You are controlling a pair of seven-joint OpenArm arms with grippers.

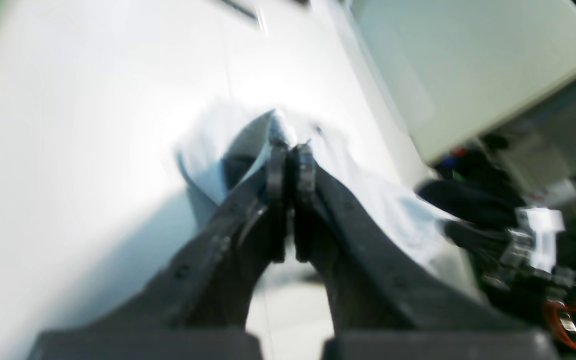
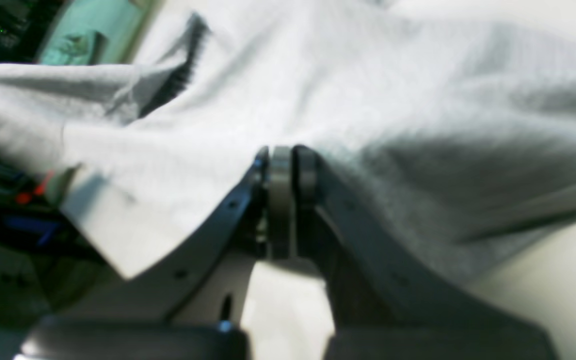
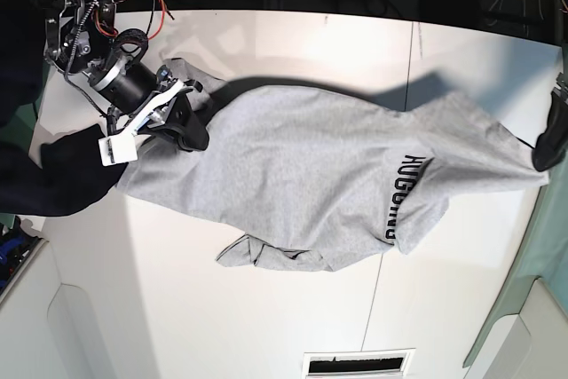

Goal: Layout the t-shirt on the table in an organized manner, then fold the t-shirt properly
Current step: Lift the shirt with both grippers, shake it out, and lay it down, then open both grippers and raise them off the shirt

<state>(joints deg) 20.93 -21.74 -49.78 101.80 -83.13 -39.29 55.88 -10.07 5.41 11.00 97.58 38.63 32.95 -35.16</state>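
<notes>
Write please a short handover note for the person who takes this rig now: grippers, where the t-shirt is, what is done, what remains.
Left gripper: shut on the t-shirt at one end.
Right gripper: shut on the t-shirt at the opposite end.
The shirt hangs stretched between both arms over the table, lettering partly visible, lower edge bunched.
Done: both ends gripped, shirt spread out.
Left: lay it flat, smooth it, then fold.

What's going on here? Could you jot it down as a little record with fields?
Setting: white table
Item: grey t-shirt, black lettering, stretched between two arms
Left gripper: shut on the t-shirt's edge, at the table's right side in the base view
Right gripper: shut on the t-shirt at the opposite end
Cloth state: wrinkled, one sleeve bunched underneath, not folded yet
Also there: dark cloth beside the right arm
</notes>
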